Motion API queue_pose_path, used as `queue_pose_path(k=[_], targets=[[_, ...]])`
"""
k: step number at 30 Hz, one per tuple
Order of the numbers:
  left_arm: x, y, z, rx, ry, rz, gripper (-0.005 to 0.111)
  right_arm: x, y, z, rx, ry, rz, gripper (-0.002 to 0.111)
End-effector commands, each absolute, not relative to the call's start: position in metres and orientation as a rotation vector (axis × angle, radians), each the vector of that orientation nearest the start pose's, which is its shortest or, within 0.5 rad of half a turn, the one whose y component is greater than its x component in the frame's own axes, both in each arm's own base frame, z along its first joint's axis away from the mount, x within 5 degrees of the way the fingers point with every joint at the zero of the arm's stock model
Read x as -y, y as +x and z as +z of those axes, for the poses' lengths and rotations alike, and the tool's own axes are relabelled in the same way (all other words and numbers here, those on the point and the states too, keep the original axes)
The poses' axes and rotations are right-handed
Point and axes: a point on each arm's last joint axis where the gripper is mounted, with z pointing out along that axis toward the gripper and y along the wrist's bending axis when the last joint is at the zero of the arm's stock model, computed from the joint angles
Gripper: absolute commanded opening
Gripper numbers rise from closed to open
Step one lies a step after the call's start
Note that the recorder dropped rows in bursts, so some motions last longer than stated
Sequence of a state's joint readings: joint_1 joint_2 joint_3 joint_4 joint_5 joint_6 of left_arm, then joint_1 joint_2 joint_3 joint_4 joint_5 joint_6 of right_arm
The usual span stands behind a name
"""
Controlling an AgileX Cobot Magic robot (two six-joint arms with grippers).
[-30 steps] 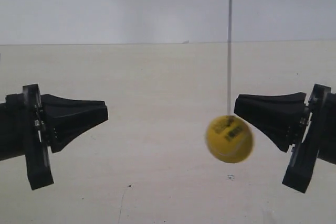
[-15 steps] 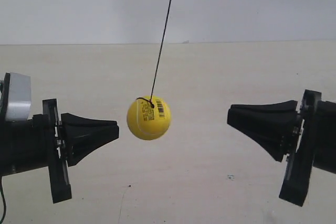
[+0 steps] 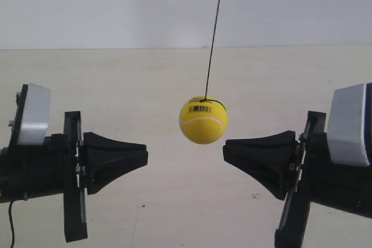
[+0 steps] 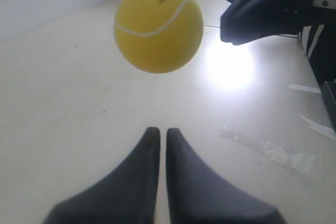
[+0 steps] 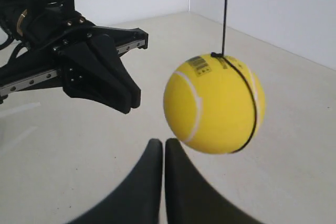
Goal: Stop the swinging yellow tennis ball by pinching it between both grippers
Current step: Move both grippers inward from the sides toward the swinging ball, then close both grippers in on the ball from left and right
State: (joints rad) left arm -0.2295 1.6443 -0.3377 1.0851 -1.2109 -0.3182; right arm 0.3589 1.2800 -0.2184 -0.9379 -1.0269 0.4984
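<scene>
— Hanging where, the yellow tennis ball (image 3: 203, 120)?
— On a thin black string (image 3: 214, 33), clear of the desk (image 3: 174, 213), between the two tools and touching neither. Barcode print (image 3: 201, 108) near its top, white seam below.
— Position relative to the tools, exterior view?
— Near the tool on the arm at the exterior view's right (image 3: 225, 147), with a gap showing. Well apart from the tool on the arm at the exterior view's left (image 3: 145, 156). The ball sits slightly above both tips, which point at each other.
— State of the left tool (image 4: 158, 131)?
— Closed, gripping nothing. The left wrist view shows two black fingers side by side with only a slit between them. The ball is ahead of the tips, not in contact.
— Right tool (image 5: 157, 142)?
— Likewise closed on nothing. The right wrist view shows the ball close beyond the tips, the string wrapped round it.
— Anything further?
— One silver-grey box (image 3: 34, 114) on one arm end, another (image 3: 347, 123) on the other. Pale wall (image 3: 116, 4) behind.
</scene>
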Motion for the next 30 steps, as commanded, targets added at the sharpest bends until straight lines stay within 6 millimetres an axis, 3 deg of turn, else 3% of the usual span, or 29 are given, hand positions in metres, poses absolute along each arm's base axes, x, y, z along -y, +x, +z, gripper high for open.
queue_pose_path(k=[1,30], targets=[[0.1261,0.1911,0.1576,-1.470,1.086,-0.880,0.005,-0.1223,0.1475,0.1974,-1.516,-0.947,0.832,0.000],[0.1262,0.1909,0.1575,-1.469,1.089,-0.881,0.005,-0.1194,0.1518,0.1938,-1.578,-0.912,0.785,0.000]])
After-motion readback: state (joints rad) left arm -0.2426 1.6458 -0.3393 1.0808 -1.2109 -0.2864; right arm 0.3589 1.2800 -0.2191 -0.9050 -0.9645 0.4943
